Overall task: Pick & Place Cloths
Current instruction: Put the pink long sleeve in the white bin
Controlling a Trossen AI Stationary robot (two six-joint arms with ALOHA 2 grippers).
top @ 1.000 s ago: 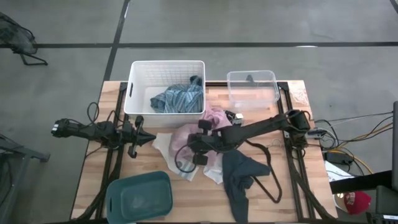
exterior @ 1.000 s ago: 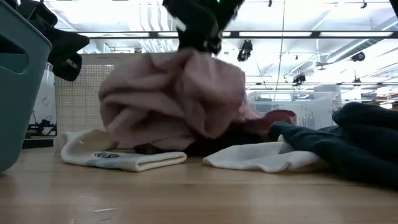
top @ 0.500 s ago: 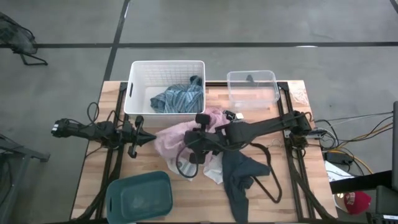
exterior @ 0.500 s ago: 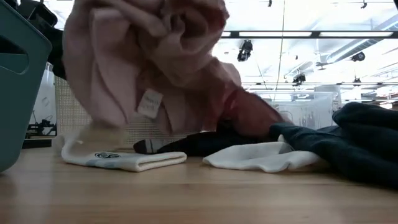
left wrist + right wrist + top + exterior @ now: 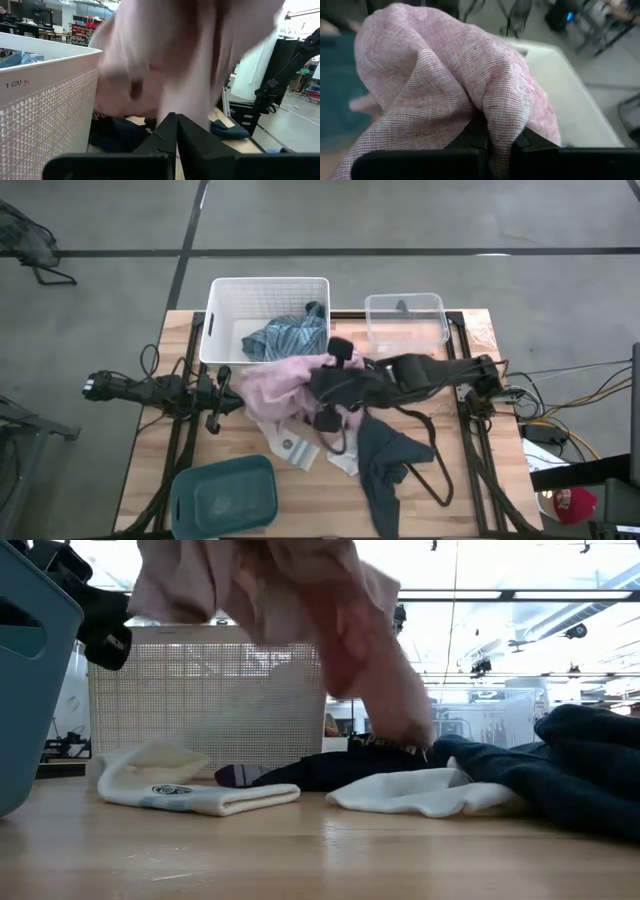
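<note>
My right gripper [image 5: 328,385] is shut on the large pink garment [image 5: 280,385], held above the table's middle near the white basket [image 5: 222,330]. The garment fills the top of the low view [image 5: 260,590] and the left wrist view [image 5: 200,55]. A blue-grey striped shirt [image 5: 290,338] lies in the basket. White socks [image 5: 295,445] [image 5: 190,792], a dark sock [image 5: 300,772] and a dark navy garment [image 5: 385,465] lie on the table. My left gripper [image 5: 238,402] waits shut and empty at the table's left. My right gripper holds a bunched fold of the pink garment [image 5: 495,112], several layers, between its two fingers. The garment hangs slack below the gripper, and its trailing end [image 5: 395,720] reaches down toward the dark sock.
A clear plastic container [image 5: 405,320] stands at the far right, a teal bin [image 5: 225,495] at the near left. A looped black strap or cable lies by the navy garment. Bare wood shows at the near edge [image 5: 310,510].
My right gripper has gone up, staying shut on the pink garment. The garment has been lifted off the table from a heap and now hangs stretched out, uncovering the white and dark socks beneath.
</note>
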